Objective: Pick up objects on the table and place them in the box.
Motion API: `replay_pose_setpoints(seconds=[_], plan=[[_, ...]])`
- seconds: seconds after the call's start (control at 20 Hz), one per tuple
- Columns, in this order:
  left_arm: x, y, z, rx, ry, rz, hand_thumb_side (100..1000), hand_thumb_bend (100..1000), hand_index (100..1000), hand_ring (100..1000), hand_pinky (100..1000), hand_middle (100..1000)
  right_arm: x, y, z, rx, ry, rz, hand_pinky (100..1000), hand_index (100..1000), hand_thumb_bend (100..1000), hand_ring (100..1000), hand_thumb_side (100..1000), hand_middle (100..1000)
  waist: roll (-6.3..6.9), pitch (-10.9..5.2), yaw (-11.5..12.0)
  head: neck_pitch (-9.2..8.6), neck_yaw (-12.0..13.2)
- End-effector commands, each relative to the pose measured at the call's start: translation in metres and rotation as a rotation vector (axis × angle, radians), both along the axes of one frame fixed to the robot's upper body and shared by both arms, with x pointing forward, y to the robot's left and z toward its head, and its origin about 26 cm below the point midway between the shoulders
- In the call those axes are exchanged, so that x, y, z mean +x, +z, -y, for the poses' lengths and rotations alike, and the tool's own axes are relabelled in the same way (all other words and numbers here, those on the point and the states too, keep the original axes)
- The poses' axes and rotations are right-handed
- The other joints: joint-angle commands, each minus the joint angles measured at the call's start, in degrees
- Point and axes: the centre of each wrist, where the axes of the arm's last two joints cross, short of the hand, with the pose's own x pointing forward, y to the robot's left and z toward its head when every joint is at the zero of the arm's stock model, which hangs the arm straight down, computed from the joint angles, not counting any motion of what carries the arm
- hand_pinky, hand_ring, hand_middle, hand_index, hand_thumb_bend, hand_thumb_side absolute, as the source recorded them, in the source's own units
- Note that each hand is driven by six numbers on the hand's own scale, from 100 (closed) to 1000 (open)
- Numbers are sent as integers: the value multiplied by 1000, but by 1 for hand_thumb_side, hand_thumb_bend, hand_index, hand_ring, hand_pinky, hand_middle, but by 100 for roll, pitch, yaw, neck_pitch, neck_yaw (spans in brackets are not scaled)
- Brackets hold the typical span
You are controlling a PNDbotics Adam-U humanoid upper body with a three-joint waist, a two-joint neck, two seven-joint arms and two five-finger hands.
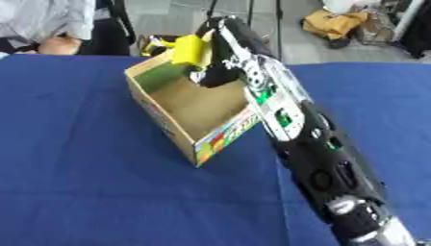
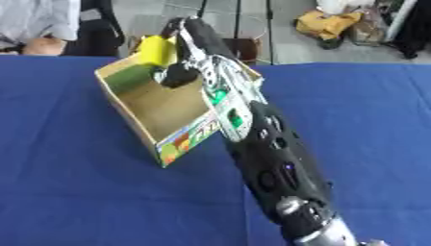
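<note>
1. I see a bench (image 1: 76, 158) covered in blue cloth, with grey floor and clutter behind its far edge.
2. My right hand (image 1: 221, 57) reaches in from the lower right, stretched out over the far end of the box (image 1: 181, 132).
3. That hand is curled round a yellow object (image 1: 190, 50); the fingers wrap its right side and the yellow sticks out to the left of them.
4. The yellow object sits just above the box's far rim, over the open top; I cannot tell whether it touches the cardboard.
5. I cannot make out what the object is beyond a yellow, blocky shape.
6. The box is open cardboard, lying askew on the bench, its near corner pointing toward me, with colourful print on the outer right wall and a green patch on the inner far wall.
7. I see nothing lying on the brown floor of the box where it shows.
8. My right forearm (image 1: 311, 144), black with silver joints, crosses the box's right wall.
9. My left hand shows in neither view.
</note>
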Motion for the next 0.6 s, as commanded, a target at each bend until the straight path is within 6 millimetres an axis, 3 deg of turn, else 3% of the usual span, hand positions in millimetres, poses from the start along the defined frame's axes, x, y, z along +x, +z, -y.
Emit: replay_pose_setpoints(seconds=[0.05,0.3,0.6], plan=[[-2,7,0,9,-3,27,954,346,889,472,266,556,1,3,-3,-29,-29,20,715,341,262,771,100,280,24,-121,33,-94,-21],[-2,7,0,8,-5,27,954,346,889,472,266,556,4,-2,-4,-50,-45,16,715,341,261,771,100,280,22,-119,48,-102,-24],[-1,8,1,8,-8,32,953,344,888,472,267,556,13,-22,-9,-116,-97,-41,724,367,188,779,100,340,22,-102,70,-117,-34]])
